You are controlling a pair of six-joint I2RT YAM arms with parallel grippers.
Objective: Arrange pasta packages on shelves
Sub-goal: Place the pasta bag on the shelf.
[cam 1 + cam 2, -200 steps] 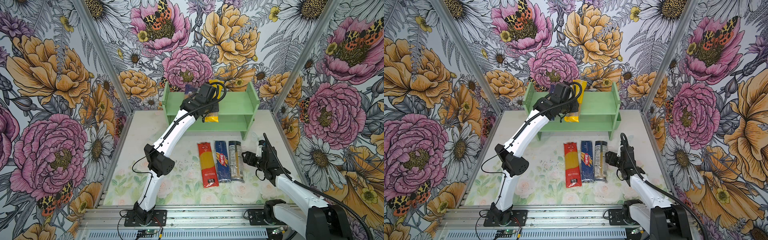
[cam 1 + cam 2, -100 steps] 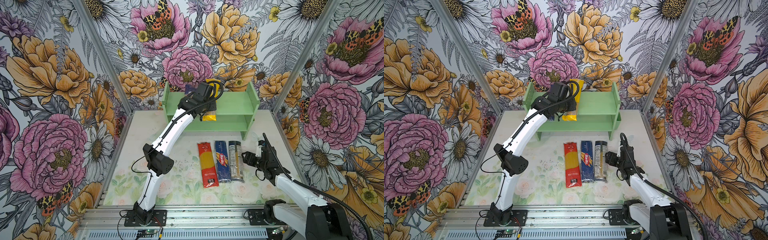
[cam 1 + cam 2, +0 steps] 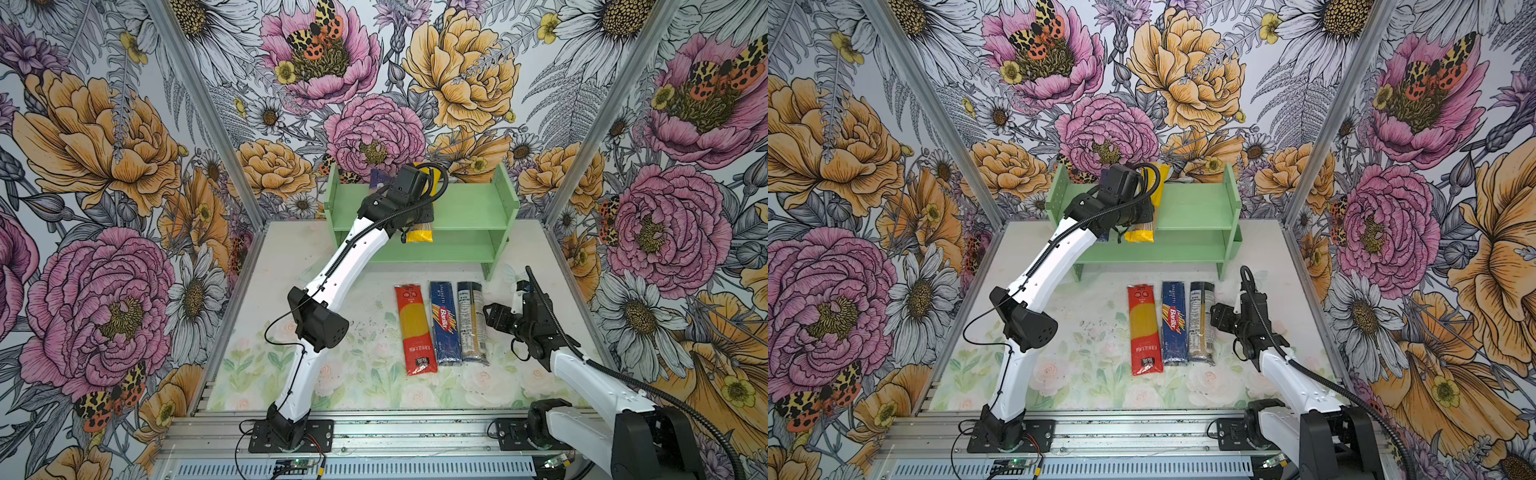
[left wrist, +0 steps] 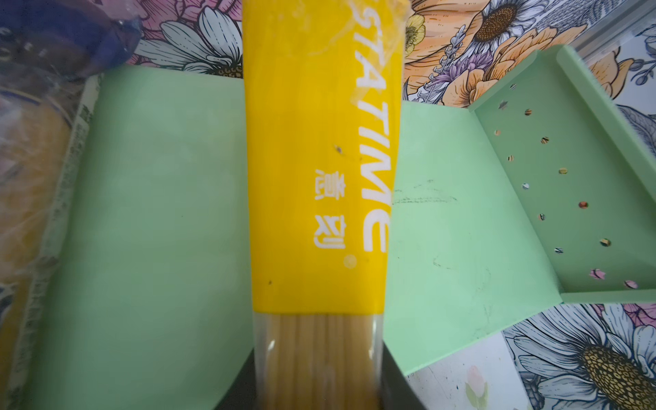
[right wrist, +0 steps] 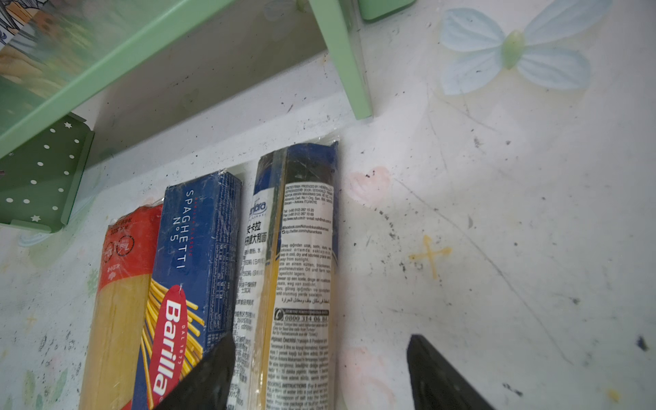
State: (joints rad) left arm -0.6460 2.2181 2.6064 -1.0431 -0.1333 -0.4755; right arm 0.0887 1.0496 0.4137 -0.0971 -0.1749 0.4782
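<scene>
- In both top views the rack (image 3: 469,208) (image 3: 1192,208) stands at the far edge of the desk (image 3: 365,266), by the flowered wall.
- "Barilla" reads on the dark blue packet (image 3: 445,324). It lies between the red packet (image 3: 413,328) and the clear packet (image 3: 471,324), side by side before the rack, with open desk to their left.
- The yellow packet (image 3: 419,236) lies front to back on the top shelf, its near end overhanging the front edge. The left gripper (image 3: 419,222) is at that end, and open shelf runs rightward to the side panel.
- The right gripper (image 3: 490,313) hovers just beside the clear packet.
- Left wrist view: white letters "STATIME" and Chinese characters run along the yellow packet, with spaghetti showing through its clear part.
- The left gripper's dark fingers (image 4: 401,383) lie against both its sides, pinching it as far as this view shows.
- A blurred blue-ended packet (image 4: 42,159) lies alongside, with green board between them.
- Right wrist view: "SPAGHETTI N°5" and "Barilla" are legible. The clear packet carries a white label of fine print.
- The right gripper is spread wide, one finger over the packets and the other over bare desk.
- The rack's leg (image 5: 340,60) stands just beyond the packets' ends.
</scene>
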